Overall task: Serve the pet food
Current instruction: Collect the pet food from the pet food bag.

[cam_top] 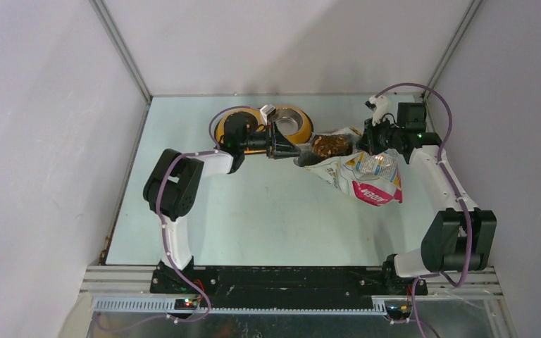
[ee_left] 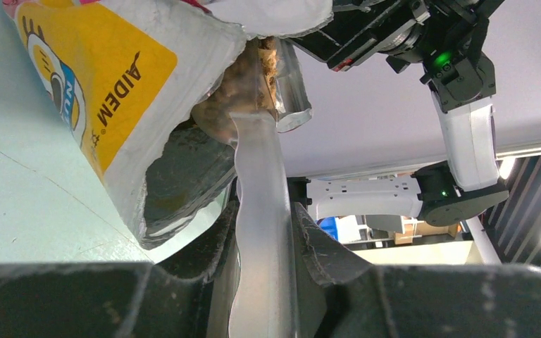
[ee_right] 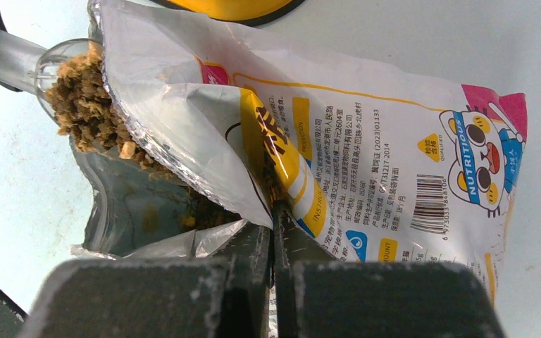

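Note:
Brown pet food (cam_top: 331,146) fills the bowl of a clear plastic scoop (ee_left: 260,176) at the torn mouth of the yellow-white foil bag (cam_top: 370,176). My left gripper (ee_left: 264,220) grips the scoop's handle and reaches in from the left (cam_top: 285,144). In the right wrist view the heaped pet food (ee_right: 84,105) sits in the scoop's rim (ee_right: 56,53), just outside the bag (ee_right: 394,141). My right gripper (ee_right: 275,218) is shut on the bag's upper edge and holds the mouth up (cam_top: 368,141). The bag's pink base lies on the table.
The yellow double bowl (cam_top: 275,123) with steel cups stands just behind the left gripper, at the back of the pale table (cam_top: 253,211). Its yellow rim (ee_right: 232,7) shows above the bag. White walls close in on three sides.

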You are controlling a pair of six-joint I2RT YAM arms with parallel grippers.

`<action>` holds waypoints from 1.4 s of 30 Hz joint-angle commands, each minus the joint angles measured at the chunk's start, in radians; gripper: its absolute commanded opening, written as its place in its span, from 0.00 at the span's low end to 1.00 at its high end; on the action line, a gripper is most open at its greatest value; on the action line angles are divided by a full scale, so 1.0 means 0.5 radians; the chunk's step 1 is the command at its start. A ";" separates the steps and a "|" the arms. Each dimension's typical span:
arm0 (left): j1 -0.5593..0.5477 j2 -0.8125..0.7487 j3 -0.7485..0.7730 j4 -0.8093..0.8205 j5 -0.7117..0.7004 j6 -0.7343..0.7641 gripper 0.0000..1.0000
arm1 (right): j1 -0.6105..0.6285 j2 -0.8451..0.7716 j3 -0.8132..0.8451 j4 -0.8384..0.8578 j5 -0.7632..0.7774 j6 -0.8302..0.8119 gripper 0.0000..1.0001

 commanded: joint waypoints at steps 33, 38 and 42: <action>0.072 -0.200 -0.084 0.252 0.044 -0.081 0.00 | -0.148 0.050 -0.012 -0.053 0.226 -0.034 0.00; 0.090 -0.224 -0.090 0.295 0.042 -0.124 0.00 | -0.153 0.054 -0.011 -0.052 0.228 -0.038 0.00; 0.096 -0.224 -0.094 0.363 0.044 -0.204 0.00 | -0.153 0.065 -0.013 -0.056 0.232 -0.045 0.00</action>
